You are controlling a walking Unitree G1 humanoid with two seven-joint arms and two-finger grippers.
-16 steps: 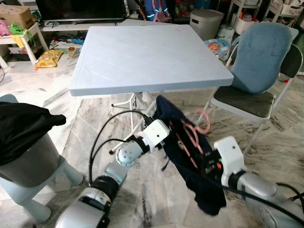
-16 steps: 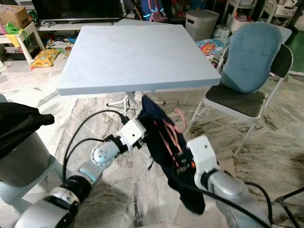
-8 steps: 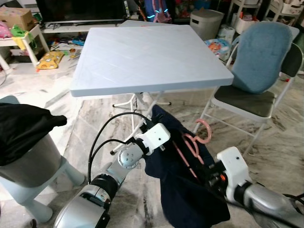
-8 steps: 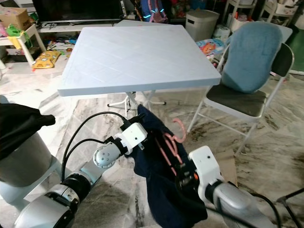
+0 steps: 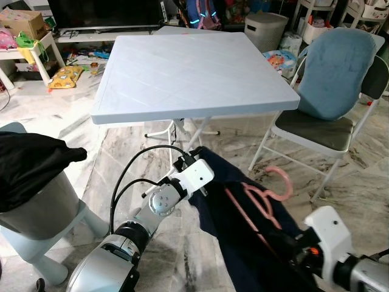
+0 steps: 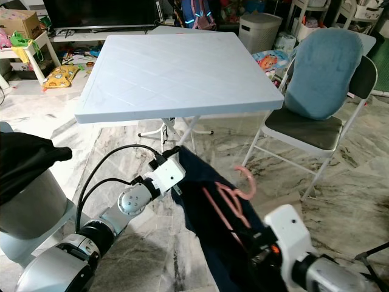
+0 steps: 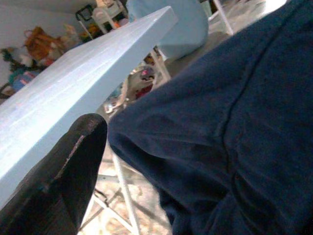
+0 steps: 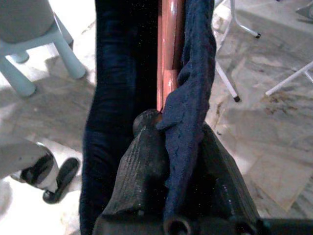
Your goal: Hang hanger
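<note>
Hanger: a pink plastic hanger (image 5: 260, 201) lies slantwise on a dark navy garment (image 5: 243, 231) held up between the two arms, near the robot and in front of the bench (image 5: 188, 67); its hook points right, toward the chair.
Garment: stretched from the left hand (image 5: 196, 167) at its far upper corner down to the right hand (image 8: 171, 147) at the near right, above the marble floor (image 5: 121, 146).
Left hand: its fingers are at the garment's upper edge under the bench's near rim; the left wrist view has one black finger (image 7: 58, 181) beside a fold of navy cloth, and whether it is clenched cannot be told.
Right hand: clenched on the hanger's bar together with a fold of the garment.
Right wrist view adds: both ribbed black fingers pressed against cloth and pink bar, which the eye views hide behind the white wrist housing (image 5: 328, 234).
Eye views add: a folding chair (image 5: 328, 91) with a blue cushion at far right, a grey stool (image 5: 42, 219) with black cloth (image 5: 30, 164) at near left.
Writing: none legible.
</note>
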